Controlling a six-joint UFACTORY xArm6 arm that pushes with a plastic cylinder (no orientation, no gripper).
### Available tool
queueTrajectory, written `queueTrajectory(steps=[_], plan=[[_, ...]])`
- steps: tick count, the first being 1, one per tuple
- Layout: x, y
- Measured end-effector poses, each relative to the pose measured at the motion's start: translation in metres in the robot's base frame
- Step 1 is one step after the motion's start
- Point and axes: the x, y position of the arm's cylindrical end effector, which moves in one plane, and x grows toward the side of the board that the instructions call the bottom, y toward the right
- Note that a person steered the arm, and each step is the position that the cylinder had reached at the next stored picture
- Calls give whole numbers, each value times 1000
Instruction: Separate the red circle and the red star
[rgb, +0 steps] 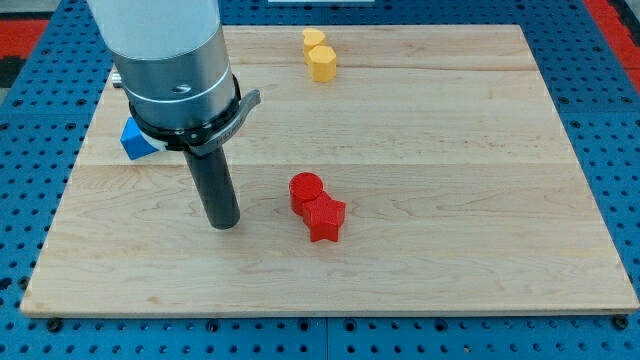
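The red circle (306, 191) sits near the middle of the wooden board (480, 150). The red star (325, 218) touches it on its lower right side. My tip (223, 224) rests on the board to the left of both red blocks, with a gap of about one block width between it and the red circle. The dark rod rises from the tip to the grey arm housing at the view's top left.
Two yellow blocks touch each other at the top middle: a yellow heart (313, 39) and a yellow hexagon (321, 62). A blue block (135, 139) lies at the left, partly hidden behind the arm. A blue perforated table surrounds the board.
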Motion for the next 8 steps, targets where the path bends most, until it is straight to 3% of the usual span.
queueTrajectory(steps=[1, 6, 8], plan=[[0, 39], [-21, 64], [-25, 101]])
